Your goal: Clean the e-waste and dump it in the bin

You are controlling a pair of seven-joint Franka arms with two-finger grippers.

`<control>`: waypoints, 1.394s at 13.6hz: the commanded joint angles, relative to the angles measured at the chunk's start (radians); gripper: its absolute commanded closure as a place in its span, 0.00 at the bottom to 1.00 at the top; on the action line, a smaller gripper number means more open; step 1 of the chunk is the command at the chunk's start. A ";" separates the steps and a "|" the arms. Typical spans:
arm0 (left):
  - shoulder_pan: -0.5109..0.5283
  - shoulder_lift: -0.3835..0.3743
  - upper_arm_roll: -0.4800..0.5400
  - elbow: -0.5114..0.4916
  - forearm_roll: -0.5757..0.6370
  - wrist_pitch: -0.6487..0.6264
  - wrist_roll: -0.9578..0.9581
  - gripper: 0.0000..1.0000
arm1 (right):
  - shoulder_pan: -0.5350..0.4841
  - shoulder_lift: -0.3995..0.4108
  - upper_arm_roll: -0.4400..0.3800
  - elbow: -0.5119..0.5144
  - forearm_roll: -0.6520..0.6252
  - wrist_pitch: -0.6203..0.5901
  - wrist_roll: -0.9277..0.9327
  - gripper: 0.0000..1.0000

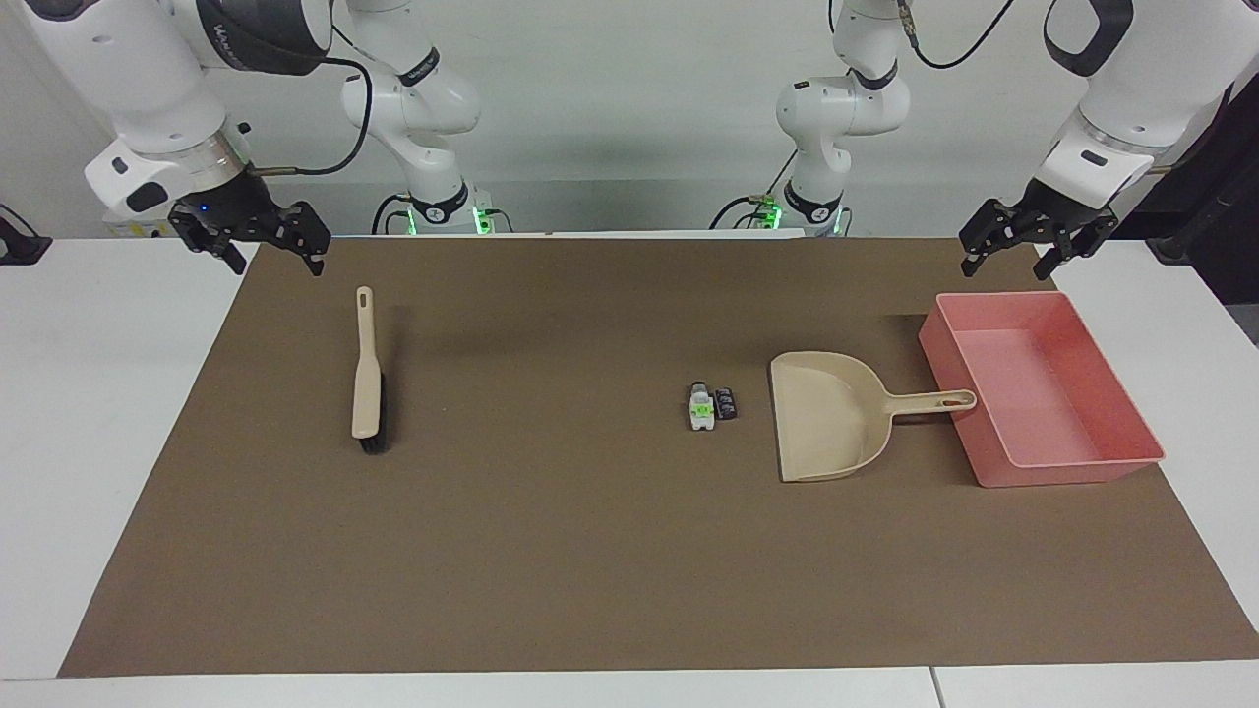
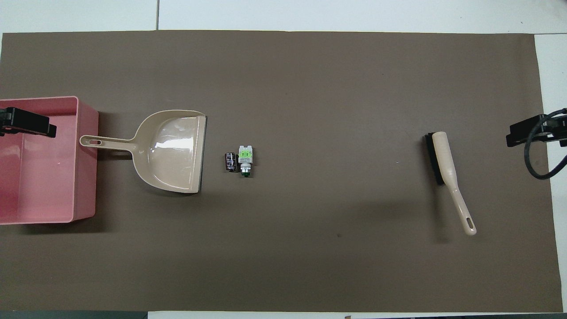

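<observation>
Mid-mat, just beside the beige plastic dustpan's [image 1: 824, 418] lip, two tiny e-waste bits [image 1: 710, 405] touch: light, rigid, better swept with the beige-handled black-bristled brush [image 1: 368, 380] than pinched; left gripper [image 1: 1016, 254] over pink bin's [image 1: 1131, 398] corner, right gripper [image 1: 274, 258], both spread, empty

Count of items on the brown mat [image 1: 590, 551]:

E-waste pieces: two. One white block with a green mark [image 1: 700, 407] and one black chip [image 1: 726, 402], touching side by side near the mat's middle.

Dustpans: one, a beige dustpan [image 1: 826, 418], beside the two pieces, toward the left arm's end.

Bins: one, a pink bin [image 1: 1043, 388], at the mat's edge on the left arm's end.

Brushes: one, a beige-handled brush [image 1: 367, 383] with black bristles, toward the right arm's end.

Mats: one, covering most of the white table [image 1: 98, 413].

Robot arms: two. Grippers: two, a left gripper [image 1: 1039, 244] and a right gripper [image 1: 254, 239].
</observation>
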 commanded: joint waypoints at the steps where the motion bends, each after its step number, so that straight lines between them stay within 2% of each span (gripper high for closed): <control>1: 0.003 -0.007 -0.002 -0.009 0.011 -0.001 -0.006 0.00 | -0.017 -0.015 0.003 -0.015 0.012 0.003 0.006 0.01; 4: 0.003 -0.007 -0.002 -0.009 0.011 -0.001 -0.006 0.00 | -0.017 -0.022 0.000 -0.022 0.009 -0.014 -0.002 0.01; 7: 0.003 -0.007 -0.002 -0.009 0.011 -0.001 -0.006 0.00 | -0.041 -0.050 -0.003 -0.090 0.010 0.012 -0.104 0.01; 10: 0.003 -0.007 -0.002 -0.009 0.011 -0.001 -0.006 0.00 | -0.058 -0.113 -0.005 -0.227 0.012 0.068 -0.123 0.01; 13: 0.003 -0.007 -0.002 -0.009 0.011 -0.001 -0.006 0.00 | -0.060 -0.203 -0.005 -0.424 0.012 0.156 -0.140 0.01; 15: 0.003 -0.007 -0.002 -0.009 0.011 -0.001 -0.005 0.00 | -0.073 -0.213 -0.005 -0.512 0.012 0.209 -0.143 0.01; 19: 0.003 -0.007 -0.002 -0.009 0.011 -0.001 -0.005 0.00 | -0.061 -0.179 -0.003 -0.617 0.014 0.359 -0.172 0.01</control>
